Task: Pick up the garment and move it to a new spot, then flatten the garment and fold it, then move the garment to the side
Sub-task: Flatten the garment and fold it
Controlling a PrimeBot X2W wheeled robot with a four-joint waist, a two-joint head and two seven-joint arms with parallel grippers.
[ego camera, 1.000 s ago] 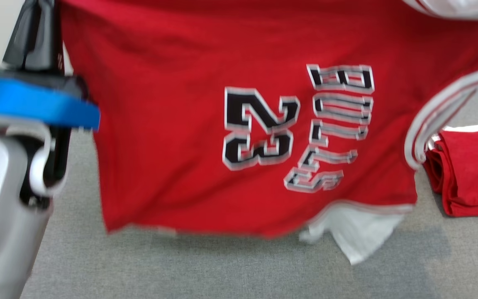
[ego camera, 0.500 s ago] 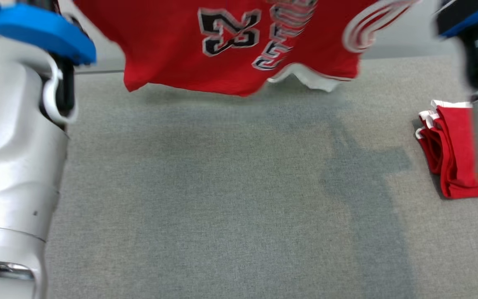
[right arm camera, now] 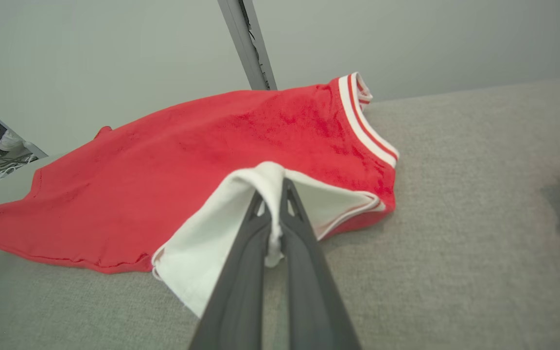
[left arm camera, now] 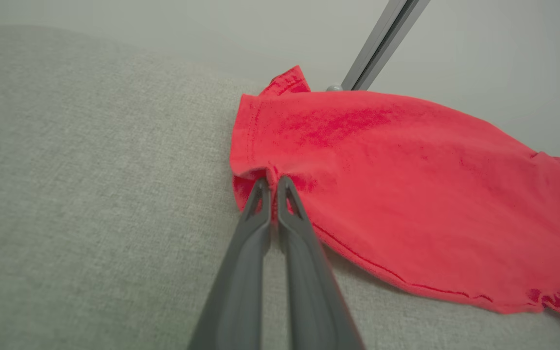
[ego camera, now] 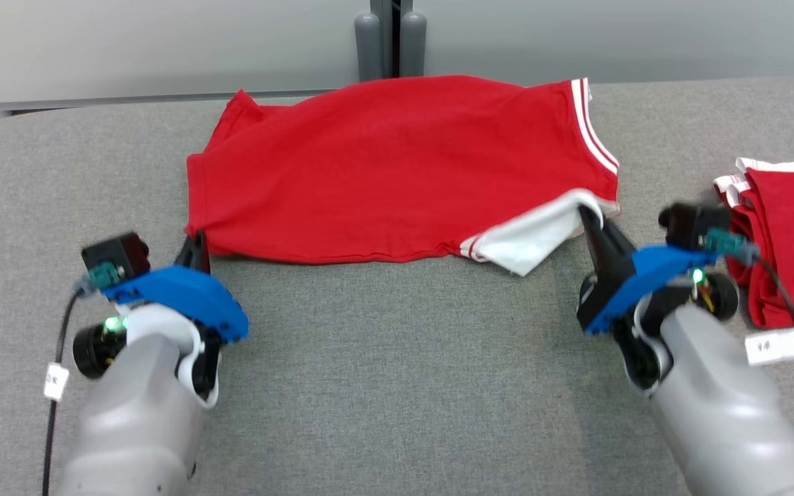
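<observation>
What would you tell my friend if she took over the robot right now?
Left gripper: jaws shut on the near left corner of the red jersey.
Right gripper: jaws shut on its near right corner, where the white lining shows.
The jersey lies spread on the grey table, a bit puffed up. A folded red pile sits at the right.
Done: jersey laid on the table.
Left: flatten, fold, move aside.
</observation>
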